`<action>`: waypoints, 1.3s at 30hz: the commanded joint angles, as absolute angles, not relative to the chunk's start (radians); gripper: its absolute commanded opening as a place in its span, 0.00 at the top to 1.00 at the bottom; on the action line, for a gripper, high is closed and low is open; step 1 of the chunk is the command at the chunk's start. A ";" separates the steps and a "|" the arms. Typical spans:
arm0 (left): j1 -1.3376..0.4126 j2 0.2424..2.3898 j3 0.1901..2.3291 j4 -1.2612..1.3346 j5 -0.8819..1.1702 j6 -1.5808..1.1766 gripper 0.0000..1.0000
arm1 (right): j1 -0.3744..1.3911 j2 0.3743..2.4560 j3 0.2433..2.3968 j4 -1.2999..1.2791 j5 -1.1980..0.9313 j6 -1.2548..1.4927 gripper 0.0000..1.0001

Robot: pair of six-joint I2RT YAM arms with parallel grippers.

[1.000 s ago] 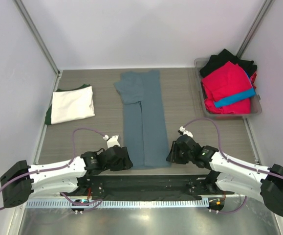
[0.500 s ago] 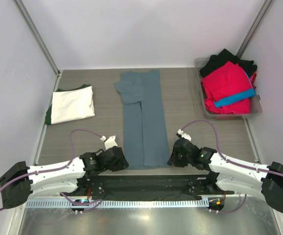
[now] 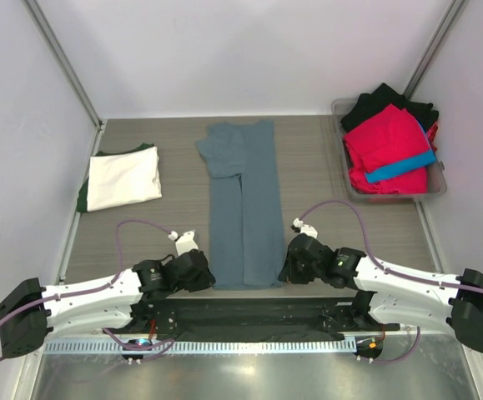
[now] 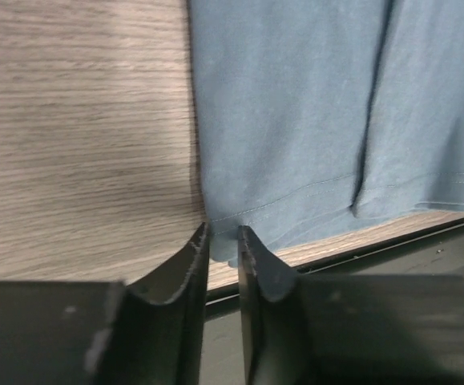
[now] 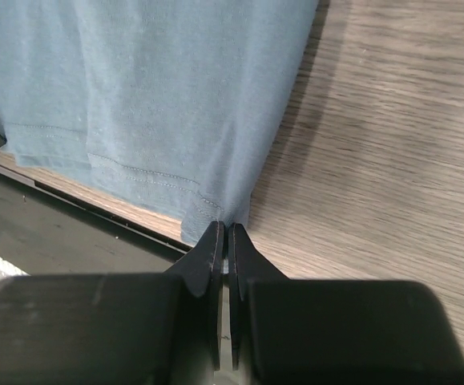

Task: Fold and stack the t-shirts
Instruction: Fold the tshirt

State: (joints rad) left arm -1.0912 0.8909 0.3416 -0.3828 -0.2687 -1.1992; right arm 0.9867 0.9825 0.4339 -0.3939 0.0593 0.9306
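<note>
The right arm is sitting slightly nearer the middle than a second ago, and both pairs of fingers are standing narrower. The slate blue-grey t-shirt [image 3: 243, 208] is lying where it lay, in the centre of the table [image 3: 324, 167]. It is folded lengthwise into a long strip, collar end far and hem at the near edge.

The right gripper [image 5: 222, 228] is holding its fingers pressed together on the right corner of the hem. The left gripper [image 4: 222, 237] is bracketing the left corner with a narrow slit left between its fingers. It is not yet pinching the cloth. Taking the two near corners at once is probably preparing a fold of the hem towards the collar, which would shorten the strip.

At the left of the table the cream-white t-shirt [image 3: 124, 177] is resting folded on the dark green t-shirt [image 3: 83, 198], forming the finished stack, well apart from the strip.

At the far right a grey bin [image 3: 437, 187] is holding the unfolded supply. A red t-shirt [image 3: 387, 142] is lying on top, a black t-shirt [image 3: 383, 96] is spilling over the far rim, and a bright blue t-shirt [image 3: 399, 167] is showing as a band beneath the red.
</note>
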 commanded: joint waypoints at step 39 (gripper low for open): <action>-0.691 0.929 0.571 -0.367 -0.066 -0.973 1.00 | 0.856 1.179 0.871 -0.519 0.353 0.733 0.99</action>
